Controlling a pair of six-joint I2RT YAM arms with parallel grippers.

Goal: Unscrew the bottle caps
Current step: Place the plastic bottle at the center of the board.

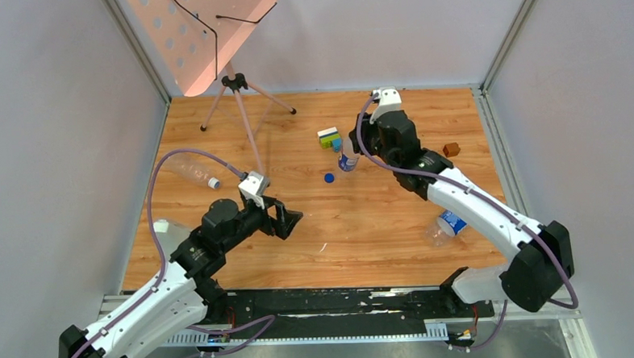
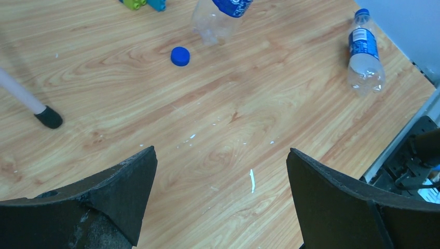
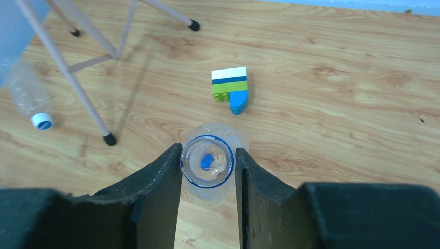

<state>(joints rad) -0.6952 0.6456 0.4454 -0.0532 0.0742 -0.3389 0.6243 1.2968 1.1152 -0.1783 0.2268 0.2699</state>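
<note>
Wood tabletop (image 1: 364, 225), right fingers (image 3: 155, 187) gripping uncapped bottle (image 3: 207, 163), blue label (image 2: 233, 5) unreadable

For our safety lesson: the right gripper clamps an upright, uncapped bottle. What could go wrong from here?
1. The right gripper squeezes the thin upright bottle. It may buckle, or topple on release toward the toy blocks nearby.
2. The loose blue cap lies close by, and a careless sweep could knock it away.
3. The capped bottle lies beside the right arm, which might roll it.

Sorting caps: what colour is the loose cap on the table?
The loose cap is blue; left wrist view.
</note>
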